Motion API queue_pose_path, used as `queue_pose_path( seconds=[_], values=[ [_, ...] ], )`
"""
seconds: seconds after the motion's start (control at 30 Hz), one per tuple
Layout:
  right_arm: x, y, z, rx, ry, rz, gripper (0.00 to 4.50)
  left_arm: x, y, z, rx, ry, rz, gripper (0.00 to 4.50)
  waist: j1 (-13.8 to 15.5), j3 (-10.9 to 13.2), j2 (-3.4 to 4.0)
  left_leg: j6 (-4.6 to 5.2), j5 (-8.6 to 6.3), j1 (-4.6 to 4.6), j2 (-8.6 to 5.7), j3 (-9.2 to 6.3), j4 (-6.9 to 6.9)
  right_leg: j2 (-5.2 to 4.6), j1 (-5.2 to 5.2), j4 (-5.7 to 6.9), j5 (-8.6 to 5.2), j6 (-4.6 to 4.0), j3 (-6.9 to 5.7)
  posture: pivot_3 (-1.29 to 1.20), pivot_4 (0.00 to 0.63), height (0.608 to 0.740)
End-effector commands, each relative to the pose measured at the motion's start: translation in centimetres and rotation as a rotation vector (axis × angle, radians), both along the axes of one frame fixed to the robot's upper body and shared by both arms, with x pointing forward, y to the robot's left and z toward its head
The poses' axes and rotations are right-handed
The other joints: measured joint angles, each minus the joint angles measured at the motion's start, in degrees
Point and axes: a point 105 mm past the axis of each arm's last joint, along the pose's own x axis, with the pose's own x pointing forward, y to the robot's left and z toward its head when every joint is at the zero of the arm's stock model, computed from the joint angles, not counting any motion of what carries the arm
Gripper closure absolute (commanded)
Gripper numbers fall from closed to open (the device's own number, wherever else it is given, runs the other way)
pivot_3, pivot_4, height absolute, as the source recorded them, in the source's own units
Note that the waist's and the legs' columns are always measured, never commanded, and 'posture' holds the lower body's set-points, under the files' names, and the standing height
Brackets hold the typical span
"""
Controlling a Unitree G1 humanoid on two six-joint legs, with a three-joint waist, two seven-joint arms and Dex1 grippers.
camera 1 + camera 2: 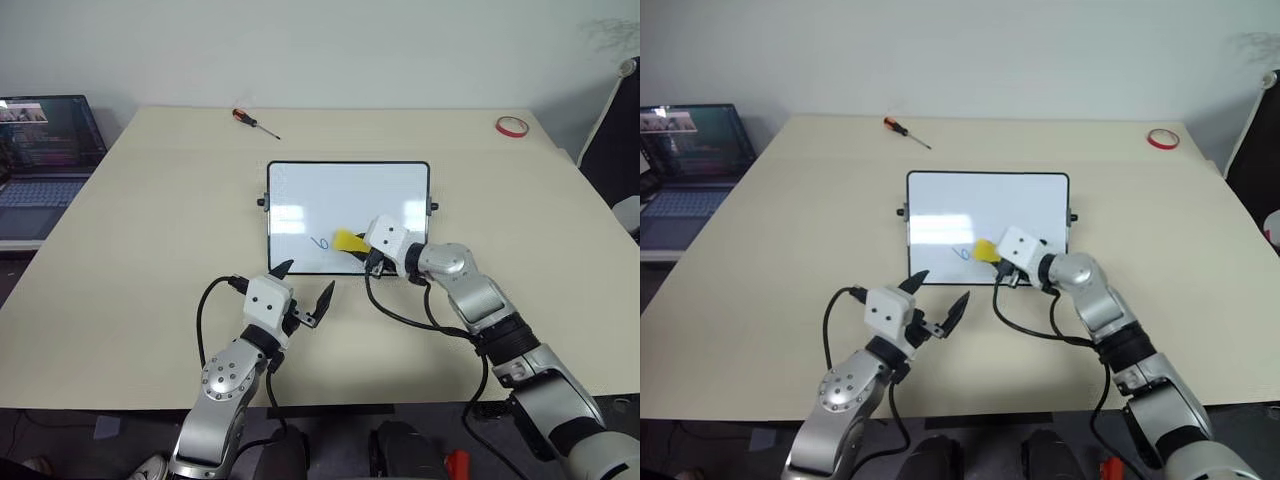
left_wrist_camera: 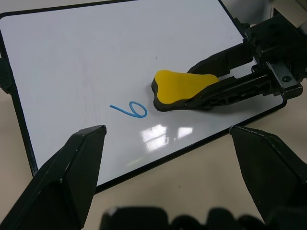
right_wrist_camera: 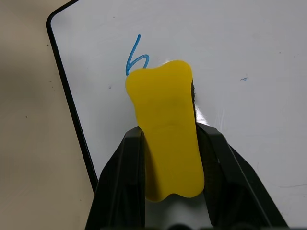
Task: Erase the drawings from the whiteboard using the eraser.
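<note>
Right wrist view has my right claw [image 3: 168, 158] clamped on the eraser [image 3: 165, 129], its tip just beside the blue loop [image 3: 135, 56] on the whiteboard [image 3: 240, 43]. I should keep it flat and sweep across that loop; my left claw [image 1: 303, 287] hangs apart

yellow eraser [image 2: 181, 87], blue loop [image 2: 130, 109], white whiteboard [image 2: 96, 57].

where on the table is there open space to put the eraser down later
Bare tabletop lies left of the whiteboard, and right of it toward the red tape ring. It is crowded at the near edge, around both grippers.

Glossy whiteboard [image 1: 340, 195] (matt tabletop [image 1: 150, 230])
</note>
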Motion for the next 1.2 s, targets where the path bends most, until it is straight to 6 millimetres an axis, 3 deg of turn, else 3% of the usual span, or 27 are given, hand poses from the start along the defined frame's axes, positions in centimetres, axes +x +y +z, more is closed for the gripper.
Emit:
queue_pose_path(
  seconds=[0.03,0.17,0.3,0.43,0.73,1.07,1.2],
  values=[
    [1.5,-2.4,-0.9,-0.028,0.029,-0.131,3.32,-0.2,-0.3,1.0,-0.008,-0.049,-0.017,0.00,0.0,0.0,0.00,0.00,0.00,0.02,0.00,0.00,0.00,0.00,0.03,-0.01,0.00,0.00,0.00,0.00,0.150,0.740],
    [4.2,-4.0,2.1,0.076,-0.094,-0.314,3.32,-0.2,-0.4,1.1,-0.009,-0.051,-0.020,0.00,-0.3,0.0,0.02,0.00,0.01,0.07,-0.01,0.03,0.02,0.03,0.06,0.00,0.00,0.00,0.01,0.00,0.150,0.740],
    [5.0,-4.7,2.7,0.068,-0.137,-0.352,3.32,-0.3,-0.4,1.1,-0.009,-0.051,-0.022,0.00,0.1,0.0,-0.01,0.12,0.13,0.09,-0.02,-0.06,0.03,0.03,0.13,-0.02,0.03,0.04,-0.01,0.00,0.150,0.740],
    [4.4,-4.5,1.7,0.038,-0.122,-0.318,3.32,-0.4,-0.5,1.0,-0.010,-0.049,-0.024,0.00,0.1,0.0,-0.02,0.12,0.13,0.07,-0.02,0.00,0.00,0.03,0.12,-0.06,0.03,0.03,0.04,0.00,0.150,0.740],
    [0.1,-2.0,-1.9,-0.059,0.031,-0.073,3.32,-0.4,-0.4,1.0,-0.008,-0.048,-0.025,0.00,0.3,0.0,-0.01,0.12,0.12,0.07,0.00,-0.02,-0.04,0.00,0.11,-0.07,0.03,0.04,0.03,0.00,0.150,0.740],
    [-0.3,-0.7,2.7,0.188,0.004,-0.079,3.32,-0.3,0.4,1.5,0.002,-0.058,-0.005,0.00,0.1,0.1,0.00,0.12,0.12,-0.17,0.00,-0.01,-0.09,0.00,-0.15,-0.07,0.03,0.03,0.02,0.00,0.150,0.740],
    [-1.5,-0.7,4.4,0.296,0.021,-0.057,3.32,-0.7,1.1,1.5,0.010,-0.063,0.010,0.00,0.3,0.1,0.01,0.11,0.13,-0.94,0.01,-0.08,-0.07,-0.02,-0.86,-0.01,0.06,0.02,-0.01,0.00,0.150,0.740]
  ],
)
